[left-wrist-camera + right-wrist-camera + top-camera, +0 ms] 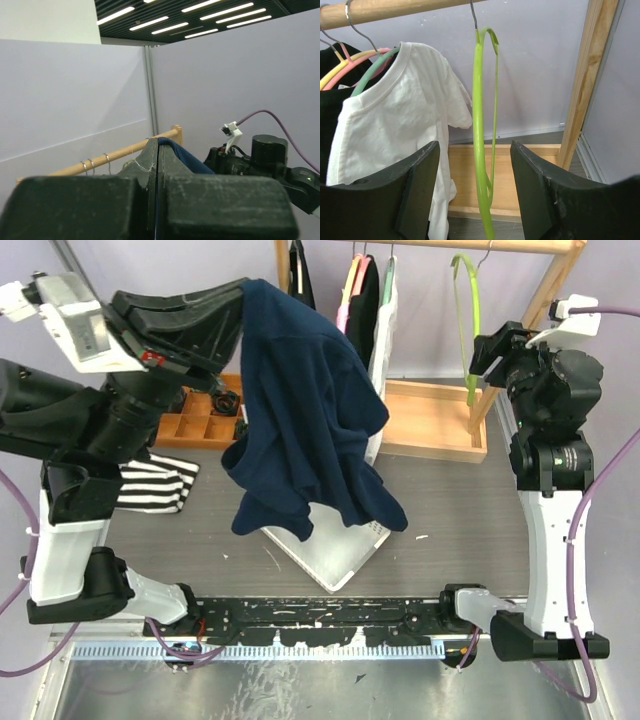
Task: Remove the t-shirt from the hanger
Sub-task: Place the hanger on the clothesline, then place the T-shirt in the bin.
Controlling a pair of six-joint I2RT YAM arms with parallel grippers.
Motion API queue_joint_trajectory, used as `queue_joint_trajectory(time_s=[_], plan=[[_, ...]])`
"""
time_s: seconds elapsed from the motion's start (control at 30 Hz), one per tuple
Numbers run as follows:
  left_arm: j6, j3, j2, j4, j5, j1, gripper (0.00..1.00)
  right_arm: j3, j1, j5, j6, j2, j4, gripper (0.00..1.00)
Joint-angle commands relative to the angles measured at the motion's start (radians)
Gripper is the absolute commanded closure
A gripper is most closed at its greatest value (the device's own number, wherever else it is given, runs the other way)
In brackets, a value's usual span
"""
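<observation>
A navy t-shirt (305,410) hangs in the air from my left gripper (243,295), which is shut on its top edge; its hem droops over a white plastic basket. In the left wrist view the jaws (158,150) are pressed together with navy cloth (187,155) coming out of them. A bare lime-green hanger (467,310) hangs on the wooden rail (480,245) at the right. My right gripper (493,350) is open just in front of it; in the right wrist view the green hanger (481,125) hangs between and beyond the open fingers (417,190).
More garments hang on the rail: a white t-shirt (400,115) on a teal hanger, black ones further left (300,275). The rack's wooden base (430,420) lies behind. A striped cloth (155,485) and a wooden compartment tray (200,420) sit at the left. A white plastic basket (330,550) lies mid-table.
</observation>
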State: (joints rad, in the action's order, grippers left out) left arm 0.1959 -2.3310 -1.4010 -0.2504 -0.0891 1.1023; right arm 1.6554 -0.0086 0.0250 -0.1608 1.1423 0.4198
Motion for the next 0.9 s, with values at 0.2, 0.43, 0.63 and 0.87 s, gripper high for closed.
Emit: queue_joint_trajectory(time_s=[0.2,0.43,0.63,0.87], plan=[[0.098,-0.024,0.053,0.029,-0.094,0.000,1.00,-0.040,-0.004,-0.003,-0.010,-0.083,-0.005,0.33],[0.112,-0.024,0.052,0.013,-0.138,0.001,1.00,-0.079,-0.004,0.000,-0.018,-0.118,0.004,0.33],[0.106,0.007,0.061,-0.009,-0.172,0.001,1.00,-0.098,-0.004,-0.014,-0.042,-0.135,0.006,0.32],[0.061,0.113,0.099,-0.026,-0.208,0.002,1.00,-0.136,-0.004,-0.037,-0.059,-0.161,0.010,0.32]])
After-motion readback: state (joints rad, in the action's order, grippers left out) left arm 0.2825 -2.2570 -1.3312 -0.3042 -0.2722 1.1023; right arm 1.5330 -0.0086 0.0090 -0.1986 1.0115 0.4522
